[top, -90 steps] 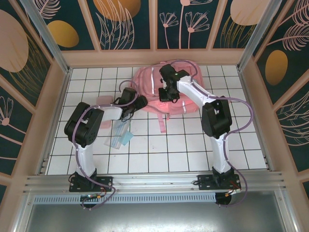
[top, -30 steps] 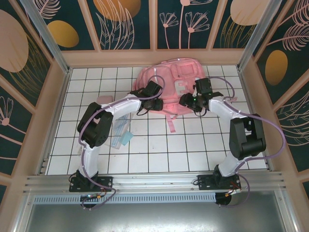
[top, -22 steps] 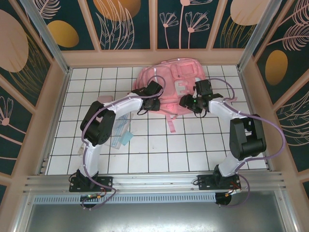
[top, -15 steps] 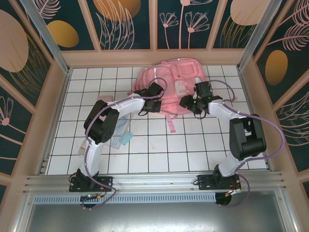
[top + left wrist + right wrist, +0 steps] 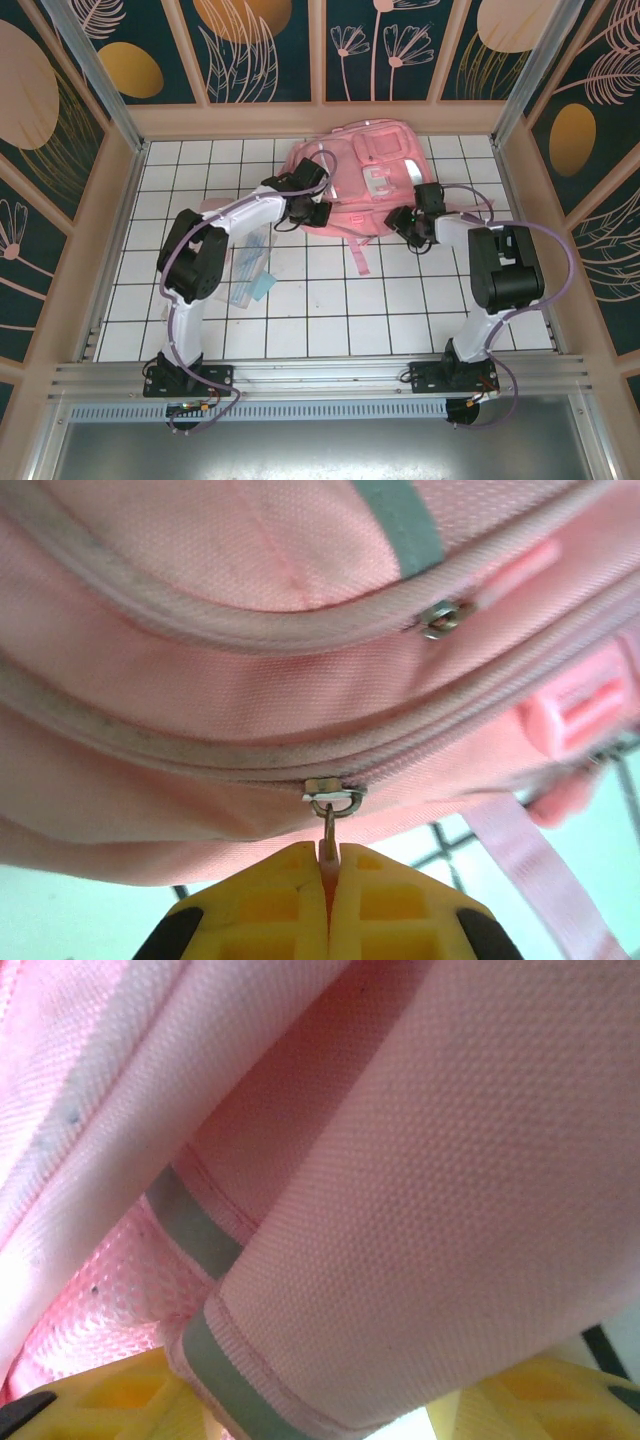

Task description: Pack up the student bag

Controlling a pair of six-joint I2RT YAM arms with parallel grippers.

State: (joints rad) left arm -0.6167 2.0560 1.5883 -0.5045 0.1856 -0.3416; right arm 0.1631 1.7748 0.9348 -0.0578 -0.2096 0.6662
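On the white tiled table a clear packet lies at the left, just beside the left arm. The left gripper is pinched tight on the metal zipper pull, and its yellow fingertips meet with the tab between them. This is at the near-left edge of the student bag, which lies flat at the back middle of the table. At the bag's near-right edge the right gripper stands half apart around a padded strap. The strap carries a grey reflective band and fills the gap between the jaws.
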